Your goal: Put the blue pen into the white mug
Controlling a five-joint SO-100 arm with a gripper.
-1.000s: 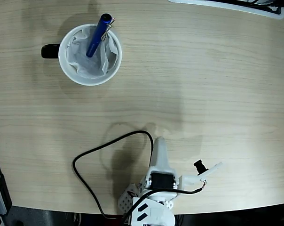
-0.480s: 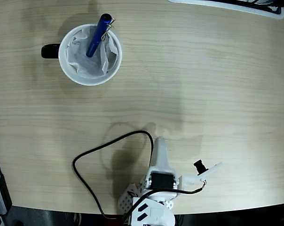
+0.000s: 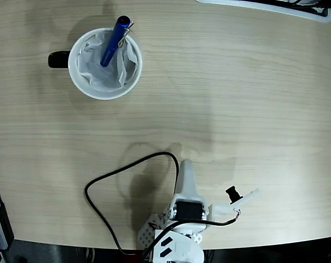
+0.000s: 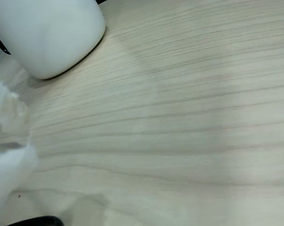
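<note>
Blue pen [image 3: 112, 43] standing tilted inside white mug [image 3: 104, 64], upper left of fixed view.

Pen tip down in crumpled paper lining [image 3: 97, 68], capped end leaning past upper rim. White arm folded at bottom centre of wooden bench [image 3: 237, 98], well apart from mug; jaws' state cannot be told.
</note>
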